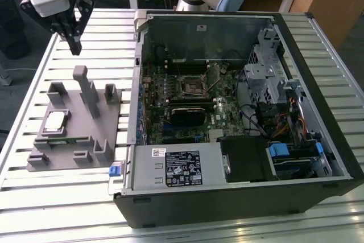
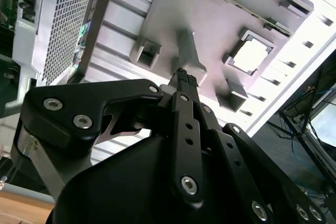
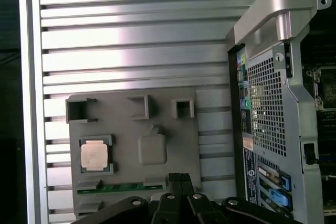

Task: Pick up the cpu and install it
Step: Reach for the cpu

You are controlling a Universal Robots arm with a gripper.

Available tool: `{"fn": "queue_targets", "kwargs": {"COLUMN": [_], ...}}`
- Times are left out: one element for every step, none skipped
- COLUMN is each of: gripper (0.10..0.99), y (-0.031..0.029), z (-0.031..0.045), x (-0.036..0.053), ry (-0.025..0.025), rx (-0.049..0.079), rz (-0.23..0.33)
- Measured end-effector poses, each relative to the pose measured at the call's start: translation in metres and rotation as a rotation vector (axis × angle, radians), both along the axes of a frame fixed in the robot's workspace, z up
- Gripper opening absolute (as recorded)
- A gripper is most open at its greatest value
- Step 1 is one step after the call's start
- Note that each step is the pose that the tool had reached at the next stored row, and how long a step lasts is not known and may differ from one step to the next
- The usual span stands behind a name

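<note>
Cut off at the upper left of the exterior view, the gripper point(image 1: 74, 48) hangs with its fingers pressed together, gripping nothing. The cpu point(image 1: 55, 121), a silvery-white square, lies apart from it in a pocket of the grey fixture point(image 1: 79, 136), left of the open computer case point(image 1: 170, 211), on a slatted metal table point(image 1: 57, 211).
</note>
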State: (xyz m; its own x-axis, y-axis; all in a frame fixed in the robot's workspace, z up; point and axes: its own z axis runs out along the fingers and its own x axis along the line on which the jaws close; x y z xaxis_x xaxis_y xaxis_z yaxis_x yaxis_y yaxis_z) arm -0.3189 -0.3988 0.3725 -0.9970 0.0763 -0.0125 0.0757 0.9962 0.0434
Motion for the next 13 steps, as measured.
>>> {"fn": "queue_targets", "kwargs": {"gripper": [0.106,0.106,0.106,0.106,0.106,0.106,0.106,0.106,0.106,0.106,0.106,0.106,0.106], "y": [0.0,0.0,0.0,0.0,0.0,0.0,0.0,0.0,0.0,0.0,0.0,0.0,0.0], "z": [-0.0004,-0.0007,-0.001,-0.0013,-0.0016,-0.0018,-0.0022,-0.0025,-0.0028,-0.0031,-0.0034,-0.0036,-0.0039], "x": [-0.0027,-0.0054,-0.0081,-0.0109,-0.0138,-0.0167,-0.02,-0.0229,-0.0258,-0.0289,-0.0322,-0.0357,-0.039], "ry": [0.0004,0.0009,0.0014,0.0021,0.0025,0.0031,0.0035,0.0039,0.0043,0.0048,0.0052,0.0056,0.006], "rx": [0.0,0.0,0.0,0.0,0.0,0.0,0.0,0.0,0.0,0.0,0.0,0.0,0.0], "rz": [0.0,0.0,0.0,0.0,0.0,0.0,0.0,0.0,0.0,0.0,0.0,0.0,0.0]}}
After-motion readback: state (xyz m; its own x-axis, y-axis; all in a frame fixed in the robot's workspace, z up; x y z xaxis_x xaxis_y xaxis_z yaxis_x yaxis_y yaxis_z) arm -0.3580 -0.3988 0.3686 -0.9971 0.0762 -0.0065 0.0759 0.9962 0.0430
